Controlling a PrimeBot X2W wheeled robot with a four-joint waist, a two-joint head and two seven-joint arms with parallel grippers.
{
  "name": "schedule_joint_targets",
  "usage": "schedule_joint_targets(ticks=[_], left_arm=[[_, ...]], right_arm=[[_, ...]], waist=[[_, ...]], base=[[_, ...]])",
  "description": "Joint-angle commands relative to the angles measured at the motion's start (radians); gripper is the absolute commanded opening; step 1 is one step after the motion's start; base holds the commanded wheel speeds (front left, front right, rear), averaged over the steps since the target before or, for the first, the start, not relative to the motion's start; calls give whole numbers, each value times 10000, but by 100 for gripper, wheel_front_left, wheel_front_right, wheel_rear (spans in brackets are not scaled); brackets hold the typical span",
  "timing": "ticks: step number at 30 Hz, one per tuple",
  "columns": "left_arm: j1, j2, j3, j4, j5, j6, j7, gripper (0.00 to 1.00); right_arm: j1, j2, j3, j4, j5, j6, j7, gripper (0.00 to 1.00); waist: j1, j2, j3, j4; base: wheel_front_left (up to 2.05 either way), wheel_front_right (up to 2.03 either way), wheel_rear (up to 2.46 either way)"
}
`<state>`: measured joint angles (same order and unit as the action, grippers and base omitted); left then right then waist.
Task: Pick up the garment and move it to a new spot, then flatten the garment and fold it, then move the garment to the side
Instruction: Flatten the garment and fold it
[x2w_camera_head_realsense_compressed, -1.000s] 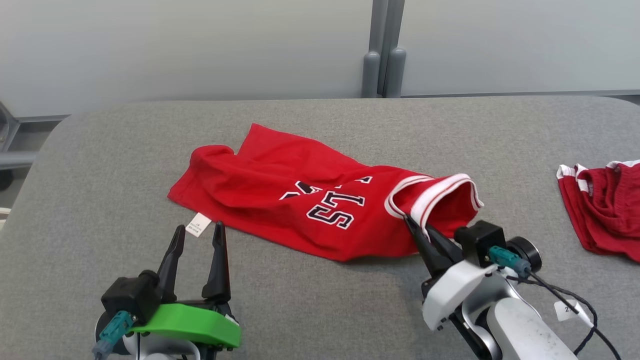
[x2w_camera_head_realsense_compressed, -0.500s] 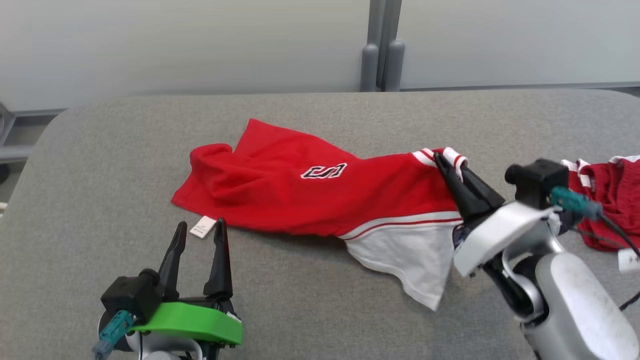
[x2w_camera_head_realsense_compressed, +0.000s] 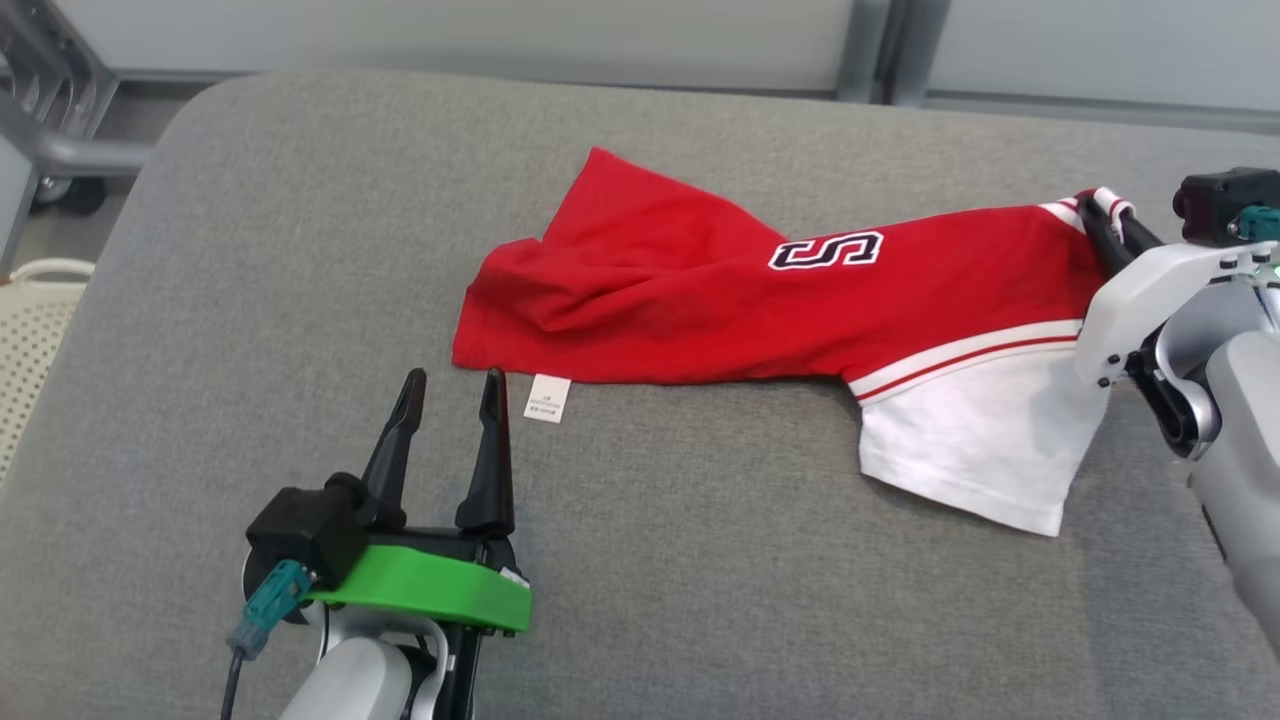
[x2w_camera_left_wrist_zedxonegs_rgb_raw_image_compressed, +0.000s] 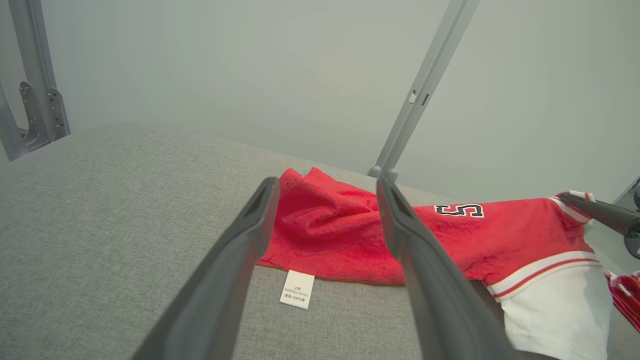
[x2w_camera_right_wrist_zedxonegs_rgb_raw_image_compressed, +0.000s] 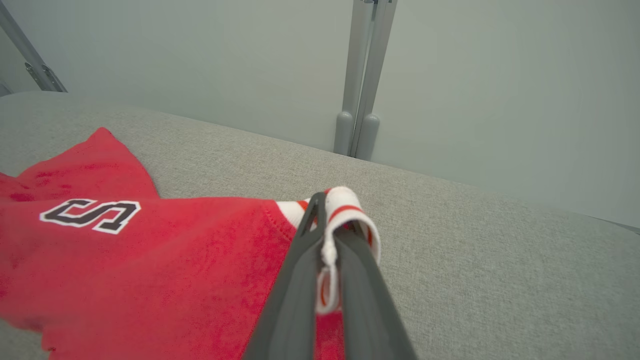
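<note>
One edge held: my right pincer (x2w_camera_head_realsense_compressed: 1105, 208) pinches the red jersey (x2w_camera_head_realsense_compressed: 700, 290) by its striped trim (x2w_camera_right_wrist_zedxonegs_rgb_raw_image_compressed: 345, 206); left pincer (x2w_camera_head_realsense_compressed: 452, 380), spread, should take the lower-left hem (x2w_camera_head_realsense_compressed: 490, 364).

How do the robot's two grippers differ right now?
The left gripper stands open and empty; the right gripper is shut on the striped edge of the red and white fabric garment. The left is beside the garment's white label; the right is at its far right end. The left has a green plastic base, the right a white base. Both have two long dark fingers.
</note>
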<state>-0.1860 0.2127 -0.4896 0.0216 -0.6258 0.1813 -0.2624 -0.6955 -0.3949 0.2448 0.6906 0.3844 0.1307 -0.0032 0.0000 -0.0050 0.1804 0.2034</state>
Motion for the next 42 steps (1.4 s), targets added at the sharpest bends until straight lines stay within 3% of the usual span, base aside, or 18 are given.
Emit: schedule_joint_targets(ticks=[1,5,7,8,14,22,30,42], left_arm=[[-210,-42,18,43,76,-89,-29,100],[-314,-181,-27,204,221,-233,-29,100],[-374,-246,-17,279,276,-283,-29,100],[-395,-267,-7,313,306,-298,-27,100],[-275,-201,236,435,411,-282,-29,100],[22,5,407,483,376,-242,-15,100],[401,187,523,539,207,-102,117,100],[1038,428,632,310,75,150,173,100]], right_arm=[[-294,-179,234,245,-159,1,-164,0],[-970,-334,1197,1230,-314,-1,-588,0],[-1312,-312,1477,1663,-318,1,-849,33],[-1403,-275,1618,1856,-307,-1,-985,100],[-1705,-175,2422,2398,181,-1,-1838,100],[-1207,-578,3011,1832,964,-1,-2419,100],[191,-687,2408,525,1502,-1,-2618,100],[2109,-230,921,-1055,718,1,-2624,100]], waist=[[0,50,600,535],[0,50,803,543],[0,50,866,458],[0,50,869,405],[0,50,624,-148],[0,50,19,-1027],[0,50,-675,-1897],[0,50,-1542,-2384]], base=[[0,0,0],[0,0,0],[0,0,0],[0,0,0],[0,0,0],[0,0,0],[0,0,0],[0,0,0]])
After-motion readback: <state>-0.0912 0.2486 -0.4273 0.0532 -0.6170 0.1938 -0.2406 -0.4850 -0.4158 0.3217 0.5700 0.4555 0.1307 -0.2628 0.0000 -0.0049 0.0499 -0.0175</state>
